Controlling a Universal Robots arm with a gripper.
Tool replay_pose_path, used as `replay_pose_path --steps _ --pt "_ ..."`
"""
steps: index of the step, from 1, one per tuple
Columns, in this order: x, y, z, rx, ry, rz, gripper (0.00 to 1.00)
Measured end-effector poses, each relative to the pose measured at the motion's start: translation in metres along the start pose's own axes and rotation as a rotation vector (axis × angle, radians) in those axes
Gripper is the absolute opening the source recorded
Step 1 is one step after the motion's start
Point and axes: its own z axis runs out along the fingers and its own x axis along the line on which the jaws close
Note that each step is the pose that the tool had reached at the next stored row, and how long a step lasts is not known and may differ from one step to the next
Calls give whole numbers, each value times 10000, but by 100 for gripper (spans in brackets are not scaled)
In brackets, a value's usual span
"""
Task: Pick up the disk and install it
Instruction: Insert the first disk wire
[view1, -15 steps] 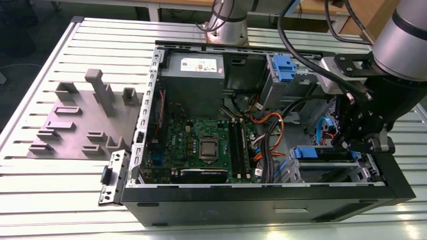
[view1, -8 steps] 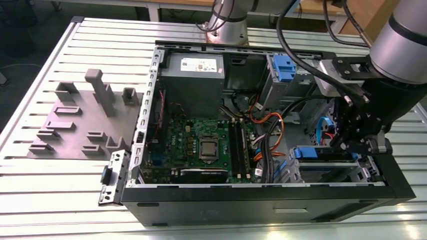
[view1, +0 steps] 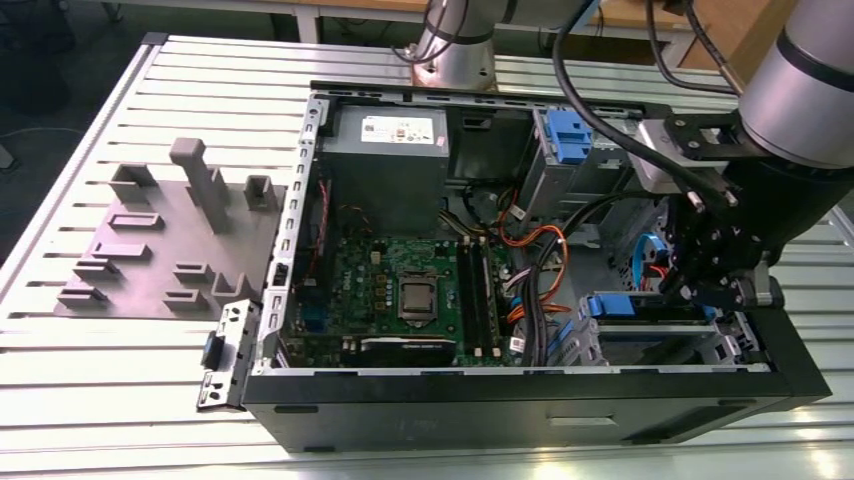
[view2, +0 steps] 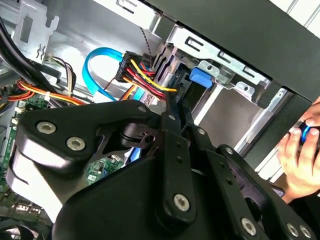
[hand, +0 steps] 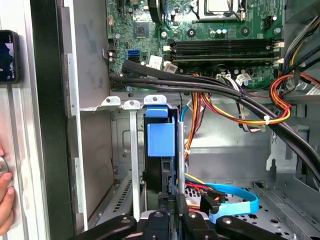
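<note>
Black linkage bars of the gripper (view2: 172, 102) are crowding the foreground in both wrist views, and its fingers are tapering to a narrow gap; they are appearing to clamp across the thin sides of the disk (hand: 161, 137), though the contact itself is lying partly behind the linkage. The disk is standing edge-on in the mouth of the drive bay (hand: 131, 150), seemingly part-way in and not seated. In the exterior view the gripper (view1: 714, 290) is hanging directly above the drive bay, with the disk (view1: 621, 305) showing as a blue strip at the bay's opening. Two hazards are presenting themselves. First, the bundle of red, yellow and orange power wires (view2: 142, 75) and the blue data cable (hand: 240, 200) are lying just beside the drive bay, so a descending disk is risking pinching or dragging them. Second, any tilt of the disk against the bay's metal guides is likely to be jamming the carrier rather than letting it slide. A person's hand (view2: 300, 155) is resting outside the case wall near the drive bay, well clear of the fingers. The disk (view2: 199, 78) is presenting mainly its blue plastic carrier and tab, with a dark thin edge below; its labelled face is turning away from every camera.
</note>
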Motion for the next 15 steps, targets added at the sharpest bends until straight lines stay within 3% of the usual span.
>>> replay_pose_path --steps 2,3,4,7,10,15 --pt "4 -6 -62 -1 23 -3 18" --pt "5 -8 -86 -3 19 -2 24" --pt "6 -11 -109 -5 19 -3 24" --pt "6 -12 -114 -9 17 -2 23" --pt "6 -12 -116 -11 20 -3 11" --pt "6 -12 -116 -14 20 -4 11"
